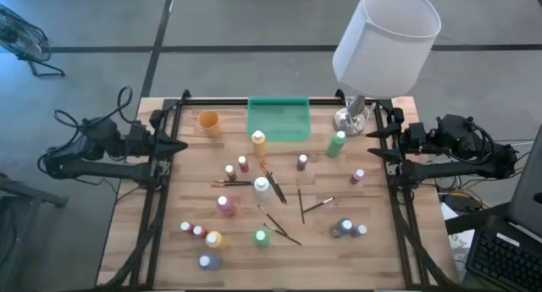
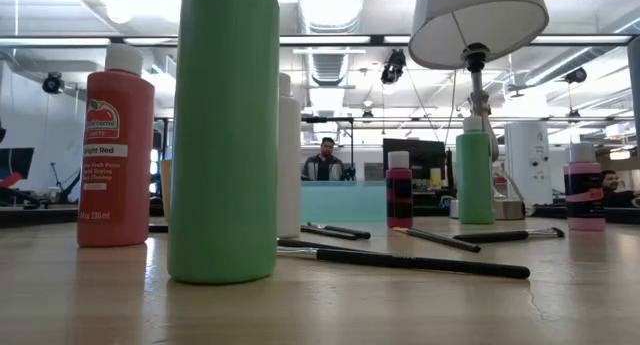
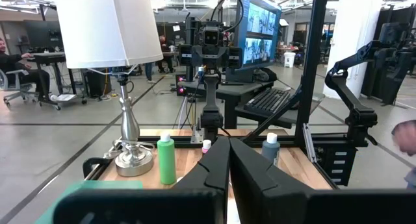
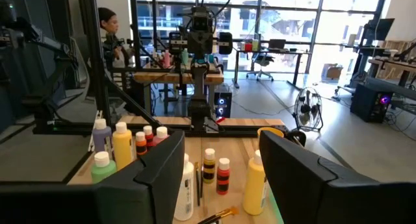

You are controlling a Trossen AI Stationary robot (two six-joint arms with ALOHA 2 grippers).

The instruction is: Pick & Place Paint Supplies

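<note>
Many small paint bottles stand upright, scattered over the wooden table, among them an orange one [image 1: 258, 143], a green one [image 1: 336, 144], a white one [image 1: 262, 186] and a pink one [image 1: 226, 206]. Thin dark-handled paintbrushes [image 1: 301, 205] lie flat between them. In the low view a green bottle [image 2: 222, 135] and a red bottle [image 2: 115, 150] stand close, with a brush [image 2: 400, 260] lying behind. My left gripper [image 1: 182, 146] is shut at the table's left edge, pointing level over it. My right gripper [image 1: 370, 144] hangs at the right edge, open [image 4: 221, 143], with nothing between its fingers.
A green rectangular tray [image 1: 278, 118] lies at the far middle, and a small orange cup [image 1: 209, 122] stands to its left. A lamp with a white shade [image 1: 385, 38] stands on its metal base [image 1: 350, 118] at the far right. A black frame runs along the table's sides.
</note>
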